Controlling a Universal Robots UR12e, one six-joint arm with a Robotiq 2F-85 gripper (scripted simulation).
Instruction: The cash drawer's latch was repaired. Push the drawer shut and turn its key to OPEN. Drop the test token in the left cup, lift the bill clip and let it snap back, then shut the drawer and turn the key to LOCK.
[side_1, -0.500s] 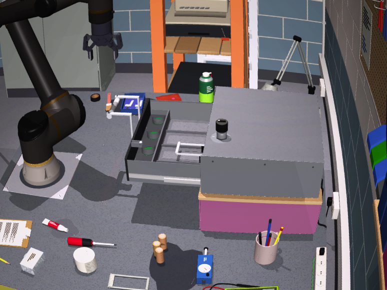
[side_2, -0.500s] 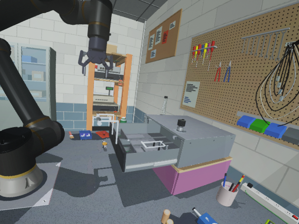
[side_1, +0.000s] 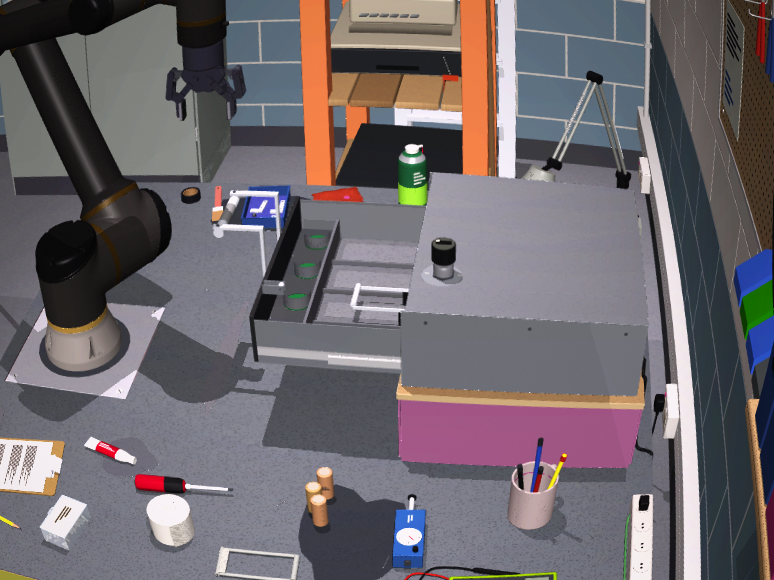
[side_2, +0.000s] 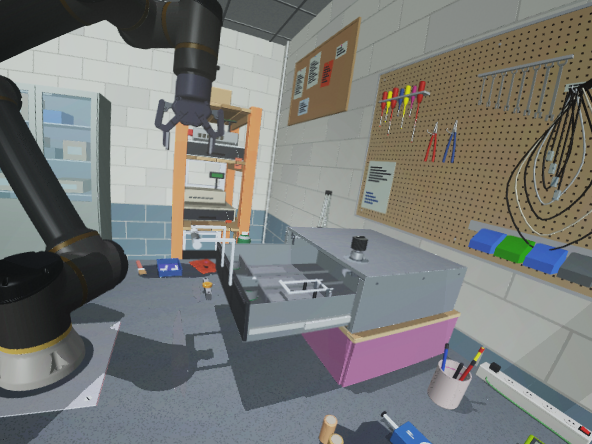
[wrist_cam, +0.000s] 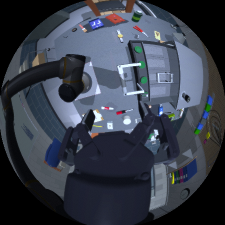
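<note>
At the middle of the bench a grey cash box (side_1: 531, 275) sits on a pink block, and its drawer (side_1: 331, 281) stands pulled out to the left. Three green-bottomed cups (side_1: 306, 270) run along the drawer's front strip, and a white bill clip (side_1: 378, 299) lies over the bill trays. A black key knob (side_1: 443, 255) stands on the box's top near the drawer side. A white bar handle (side_1: 247, 219) sticks out from the drawer front. A small token (side_2: 206, 286) stands on the bench left of the drawer. My gripper (side_1: 204, 94) hangs high above the bench, left of the drawer, open and empty.
Behind the box stand an orange shelf frame (side_1: 393, 81), a green spray can (side_1: 412, 175) and a tripod with its legs spread. A blue box (side_1: 267, 206) and a tape roll (side_1: 191, 195) lie near the handle. Corks (side_1: 319, 494), a screwdriver (side_1: 175, 484) and a pen cup (side_1: 532, 497) lie along the front.
</note>
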